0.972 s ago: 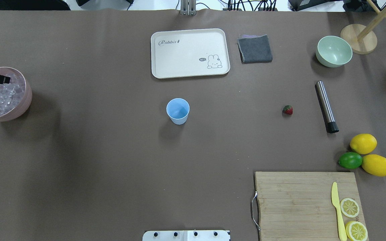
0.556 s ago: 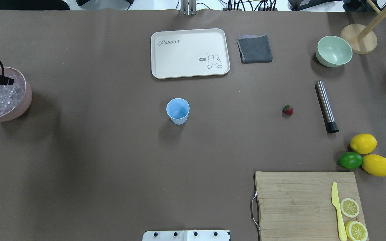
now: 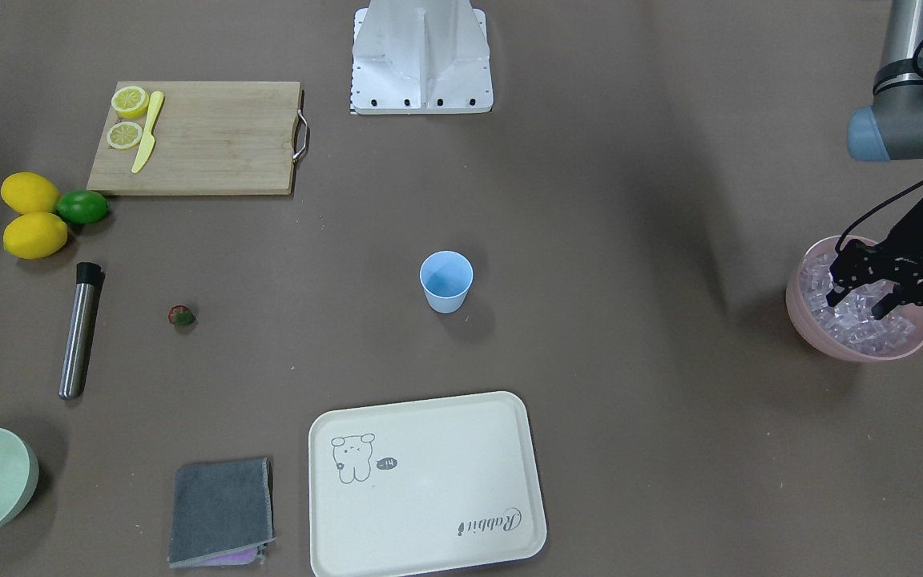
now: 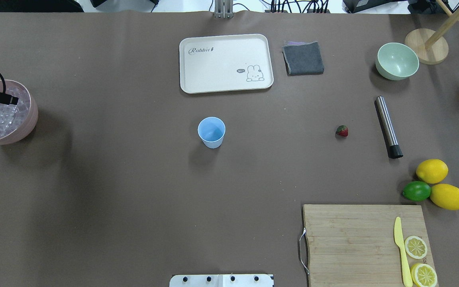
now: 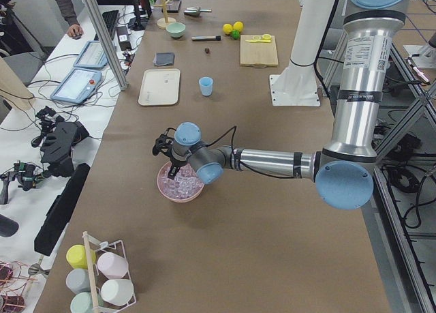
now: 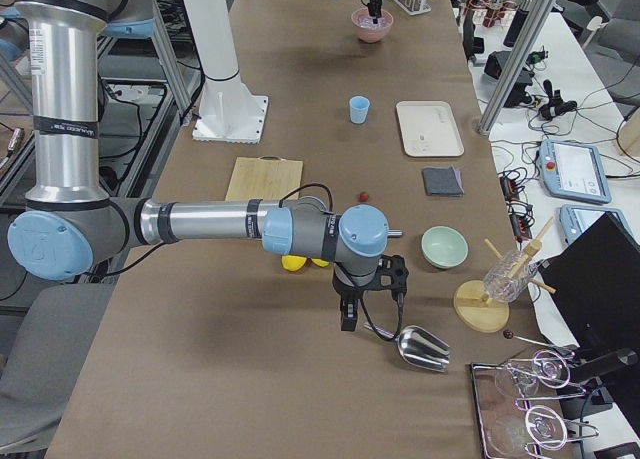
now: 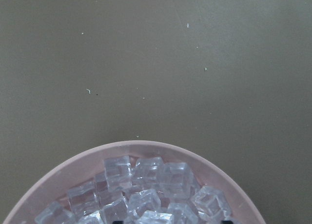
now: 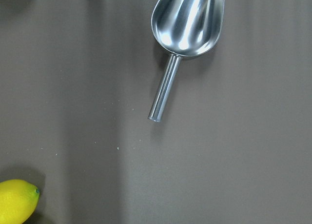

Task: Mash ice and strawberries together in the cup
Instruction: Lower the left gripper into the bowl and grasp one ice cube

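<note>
The light-blue cup (image 4: pixel 211 132) stands upright and empty at mid-table, also seen as the cup (image 3: pixel 446 280). A small red strawberry (image 4: pixel 342 130) lies on the table well to its right. Clear ice (image 3: pixel 862 324) cubes fill a pink bowl (image 3: pixel 800 314) at the table's left end; the left wrist view shows the ice (image 7: pixel 146 190) close below. My left gripper (image 3: pixel 856 306) hangs open just over the cubes, holding nothing. My right gripper (image 6: pixel 350 317) shows only in the exterior right view, above the handle of a steel scoop (image 8: pixel 187 24); it is open and empty.
A steel muddler (image 4: pixel 388 126) lies right of the strawberry. A green bowl (image 4: pixel 397 61), grey cloth (image 4: pixel 303 57) and cream tray (image 4: pixel 225 63) sit along the far side. Two lemons and a lime (image 4: pixel 416 191) lie by a cutting board (image 4: pixel 353 239) with a yellow knife and lemon slices.
My left gripper has crept a little further over the ice bowl and lower toward the cubes. The cup, strawberry and everything else stay put.
</note>
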